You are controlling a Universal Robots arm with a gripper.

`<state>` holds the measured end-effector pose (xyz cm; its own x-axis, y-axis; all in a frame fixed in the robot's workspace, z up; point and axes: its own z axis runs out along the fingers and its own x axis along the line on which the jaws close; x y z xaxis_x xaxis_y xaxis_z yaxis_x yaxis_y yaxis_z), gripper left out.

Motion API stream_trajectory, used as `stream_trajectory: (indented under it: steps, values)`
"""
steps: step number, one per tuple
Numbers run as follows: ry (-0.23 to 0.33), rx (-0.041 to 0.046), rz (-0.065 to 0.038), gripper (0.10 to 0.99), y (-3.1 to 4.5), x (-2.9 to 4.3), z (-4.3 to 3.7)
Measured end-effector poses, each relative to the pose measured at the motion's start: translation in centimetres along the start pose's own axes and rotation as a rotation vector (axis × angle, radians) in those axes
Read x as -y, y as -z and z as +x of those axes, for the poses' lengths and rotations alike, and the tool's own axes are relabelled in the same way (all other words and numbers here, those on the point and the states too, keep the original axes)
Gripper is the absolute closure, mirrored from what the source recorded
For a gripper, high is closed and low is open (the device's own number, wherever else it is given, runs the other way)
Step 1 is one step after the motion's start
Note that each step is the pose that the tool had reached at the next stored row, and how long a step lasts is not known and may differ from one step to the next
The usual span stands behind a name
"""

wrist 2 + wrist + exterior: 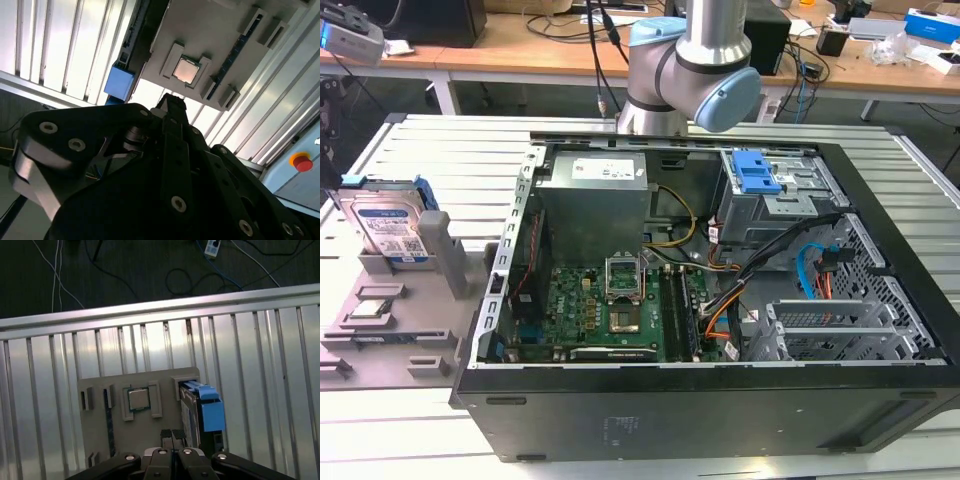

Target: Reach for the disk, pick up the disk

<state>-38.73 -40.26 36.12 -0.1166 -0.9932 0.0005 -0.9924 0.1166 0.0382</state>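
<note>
The disk (pixel 388 225) stands on edge in a slot of the grey fixture plate (pixel 380 345) at the exterior view's left, silver with a white-and-blue label and a blue bracket. In the first wrist view the disk (pixel 200 410) is seen from above, blue bracket uppermost. My gripper (pixel 172 434) hovers high over the plate with its two fingertips pressed together and nothing between them, just beside the disk's near end. In the second wrist view the gripper (pixel 167 100) points at the plate, with the disk's blue bracket (pixel 119 82) to one side.
A small square processor chip (pixel 139 399) sits in a recess of the plate beside the disk. The open computer case (pixel 700 280) with its blue-latched drive cage (pixel 755 172) stands at the exterior view's right. A slatted metal table (pixel 250 365) lies underneath. A red button (pixel 302 162) shows.
</note>
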Motion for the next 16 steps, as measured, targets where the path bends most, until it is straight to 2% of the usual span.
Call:
stream_trajectory:
  steps: [8,10,11,12,16]
  values:
    - [0.0,0.0,0.0,0.973,0.0,0.0,0.0]
    - [0.0,0.0,0.0,0.851,0.0,0.0,0.0]
    - [0.0,0.0,0.0,0.851,0.0,0.0,0.0]
    - [0.0,0.0,0.0,0.784,0.0,0.0,0.0]
    - [0.0,0.0001,0.0,0.784,-0.01,0.0,-0.02]
